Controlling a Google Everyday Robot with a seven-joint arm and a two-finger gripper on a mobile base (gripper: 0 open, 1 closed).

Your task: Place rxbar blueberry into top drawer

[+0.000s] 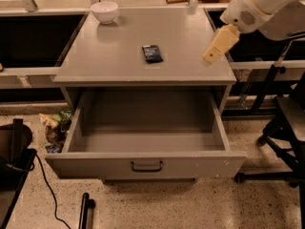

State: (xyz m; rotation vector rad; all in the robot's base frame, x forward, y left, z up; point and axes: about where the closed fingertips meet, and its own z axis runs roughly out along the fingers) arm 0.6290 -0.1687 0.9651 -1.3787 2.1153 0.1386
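The rxbar blueberry (152,53), a small dark navy bar, lies flat on the grey cabinet top (119,56), a little right of its middle. The top drawer (145,163) is pulled fully open below and shows an empty grey inside, with a dark pull handle on its front panel. My gripper (212,54), cream-coloured and pointing down-left, hangs over the right part of the cabinet top, to the right of the bar and apart from it. It holds nothing that I can see.
A white bowl (105,11) stands at the back left of the cabinet top. A black chair (286,123) is to the right of the cabinet. Crumpled wrappers (55,125) and a black cable lie on the floor at left.
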